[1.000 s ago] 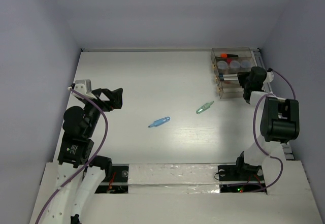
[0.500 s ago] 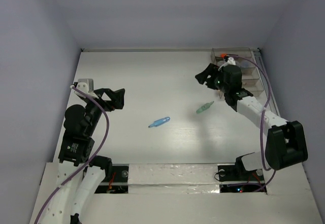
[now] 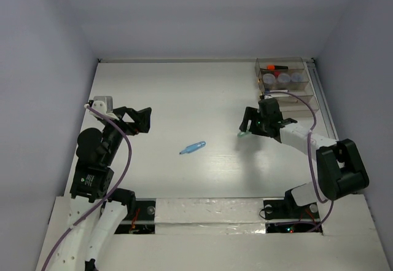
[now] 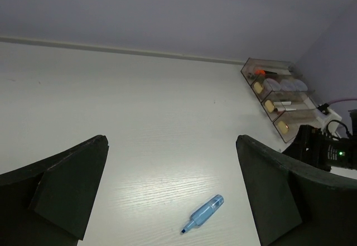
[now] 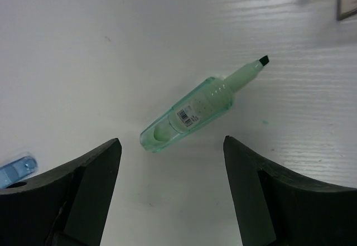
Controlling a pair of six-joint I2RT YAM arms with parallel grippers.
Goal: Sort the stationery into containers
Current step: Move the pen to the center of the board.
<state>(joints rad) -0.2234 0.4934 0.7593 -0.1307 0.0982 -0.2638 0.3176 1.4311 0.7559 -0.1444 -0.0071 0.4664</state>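
A pale green highlighter point(image 5: 192, 115) lies uncapped on the white table, its tip pointing up-right in the right wrist view. My right gripper point(image 3: 247, 125) hovers open just over it, and its end sits a little ahead of the gap between the fingers point(image 5: 89, 173). A light blue highlighter point(image 3: 193, 147) lies mid-table, also uncapped. My left gripper point(image 3: 139, 120) is open and empty at the left, well away from it. The clear brownish organiser point(image 3: 279, 61) stands at the back right with an orange-black highlighter point(image 3: 274, 67) and grey-lilac pots point(image 3: 284, 78) inside.
Thin white pens point(image 4: 288, 105) lie in the organiser's lower tiers. The table's back wall and right edge run close to the organiser. Taped strips and both arm bases line the near edge.
My right gripper has left the organiser, swung out and down to the pale green highlighter, and opened. The left arm and both highlighters have stayed put.
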